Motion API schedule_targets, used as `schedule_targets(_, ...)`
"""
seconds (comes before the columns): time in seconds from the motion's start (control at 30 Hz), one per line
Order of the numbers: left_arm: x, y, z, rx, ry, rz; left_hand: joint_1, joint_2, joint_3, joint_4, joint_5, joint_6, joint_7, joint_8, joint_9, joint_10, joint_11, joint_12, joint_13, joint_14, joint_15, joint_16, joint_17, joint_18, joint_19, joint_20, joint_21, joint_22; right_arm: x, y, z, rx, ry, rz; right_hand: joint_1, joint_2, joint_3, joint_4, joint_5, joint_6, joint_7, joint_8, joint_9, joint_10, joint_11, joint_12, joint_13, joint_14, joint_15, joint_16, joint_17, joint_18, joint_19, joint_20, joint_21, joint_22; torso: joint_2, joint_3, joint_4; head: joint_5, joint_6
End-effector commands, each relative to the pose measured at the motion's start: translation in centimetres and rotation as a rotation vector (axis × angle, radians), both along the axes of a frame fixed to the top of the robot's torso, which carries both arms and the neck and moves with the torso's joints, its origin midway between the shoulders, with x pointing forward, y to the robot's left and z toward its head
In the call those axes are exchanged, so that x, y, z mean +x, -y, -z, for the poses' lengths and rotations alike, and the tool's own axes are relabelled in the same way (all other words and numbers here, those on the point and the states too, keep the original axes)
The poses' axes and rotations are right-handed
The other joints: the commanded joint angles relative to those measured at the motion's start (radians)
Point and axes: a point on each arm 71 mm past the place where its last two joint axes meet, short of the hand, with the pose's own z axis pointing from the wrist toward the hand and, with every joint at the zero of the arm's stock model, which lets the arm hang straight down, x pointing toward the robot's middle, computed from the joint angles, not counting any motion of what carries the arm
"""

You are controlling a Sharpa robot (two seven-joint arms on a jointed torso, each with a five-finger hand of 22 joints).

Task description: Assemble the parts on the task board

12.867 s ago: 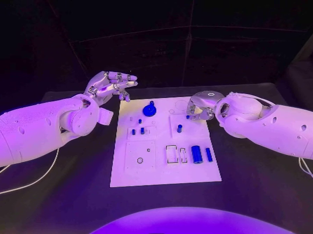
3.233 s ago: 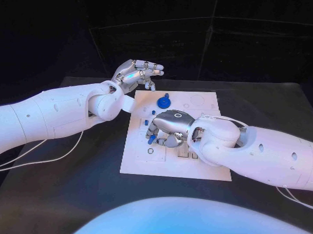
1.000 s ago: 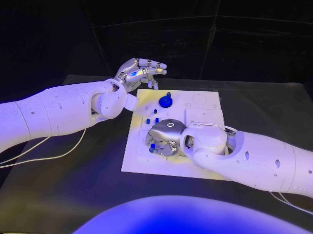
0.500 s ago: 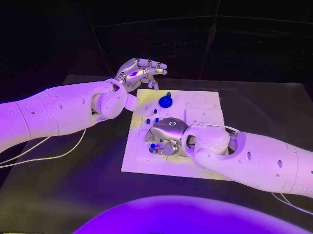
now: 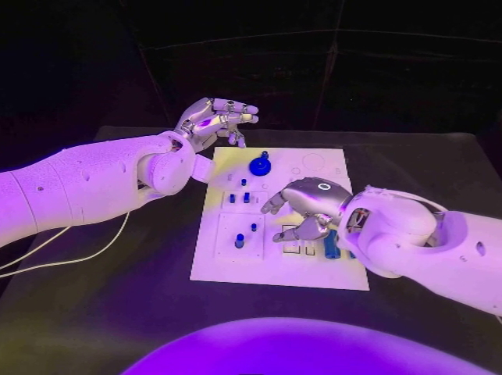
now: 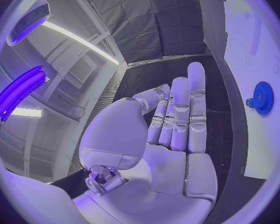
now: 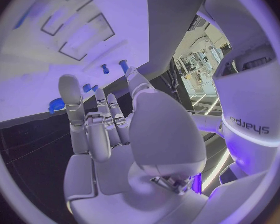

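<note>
Our right hand (image 5: 307, 209) hovers empty, fingers spread, over the task board (image 5: 275, 269); left hand (image 5: 214, 119) open. Blue cylinder (image 5: 332, 248) lies just beneath; we should descend squarely and pinch mid-length.

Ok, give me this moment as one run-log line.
left hand: open, beyond board's far corner | right hand: open, over task board | blue gear: on board

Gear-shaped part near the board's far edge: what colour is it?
Blue. The gear-shaped part shows best in the left wrist view, lying on the white task board.
</note>
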Motion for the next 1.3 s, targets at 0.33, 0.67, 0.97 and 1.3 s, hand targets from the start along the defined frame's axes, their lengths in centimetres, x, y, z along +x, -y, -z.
schedule_targets(0.33, 0.0, 0.0, -0.1, -0.006, -0.001, 0.005, -0.009, -0.002, 0.007, 0.000, 0.000, -0.005, -0.001, 0.008, 0.001, -0.008, 0.001, 0.008, -0.001, -0.007, 0.004, 0.003, -0.001, 0.013, -0.004, 0.002, -0.004, -0.002, 2.4, 10.8, -1.3, -0.003, -0.161, 0.487, -0.027, 0.021, -0.074, 0.061, 0.011, 0.129, -0.031, 0.092, 0.027, 0.359, -0.090, 0.292, 0.160, 0.104, -0.072, 0.003, 0.263, -0.044, 0.175, -0.066, 0.206, 0.390, 0.002, 0.0044, -0.0218, -0.069, 0.024)
schedule_targets(0.67, 0.0, -0.1, 0.0, -0.004, -0.003, 0.003, -0.009, -0.002, 0.007, 0.000, 0.000, -0.005, -0.001, 0.008, 0.001, -0.008, 0.001, 0.008, -0.001, -0.007, 0.004, 0.003, -0.001, 0.013, -0.004, 0.002, -0.004, -0.002, 1.8, 14.2, -0.6, -0.089, -0.198, 0.685, -0.097, 0.033, -0.220, 0.165, 0.066, 0.132, -0.044, 0.164, 0.046, 0.335, -0.101, 0.723, 0.653, 0.104, -0.084, 0.003, 0.263, -0.063, 0.208, -0.083, 0.272, 0.519, 0.003, 0.0112, -0.0416, -0.089, 0.027)
schedule_targets(0.97, -0.1, -0.1, 0.0, -0.002, -0.007, 0.004, -0.008, -0.003, 0.008, -0.002, 0.001, -0.006, -0.001, 0.009, 0.001, -0.009, 0.000, 0.009, -0.001, -0.008, 0.003, 0.003, -0.002, 0.013, -0.005, 0.001, -0.004, -0.002, 0.4, 13.3, 0.7, -0.074, -0.238, 0.715, -0.189, 0.034, -0.268, 0.168, 0.076, 0.117, -0.043, 0.191, 0.057, 0.384, -0.095, 0.962, 0.943, 0.104, -0.082, 0.003, 0.263, -0.070, 0.218, -0.077, 0.294, 0.562, 0.004, 0.0116, -0.0407, -0.091, 0.024)
schedule_targets(1.3, -0.1, -0.2, 0.0, -0.002, -0.008, 0.003, -0.008, -0.003, 0.008, -0.002, 0.001, -0.006, -0.001, 0.009, 0.001, -0.009, 0.000, 0.009, -0.001, -0.008, 0.003, 0.003, -0.002, 0.013, -0.005, 0.001, -0.004, -0.002, -0.4, 11.6, 2.1, -0.071, -0.245, 0.677, -0.181, 0.034, -0.265, 0.167, 0.102, 0.113, -0.043, 0.209, 0.064, 0.401, -0.095, 1.049, 1.051, 0.104, -0.080, 0.003, 0.263, -0.071, 0.219, -0.076, 0.300, 0.573, 0.004, 0.0100, -0.0391, -0.096, 0.021)
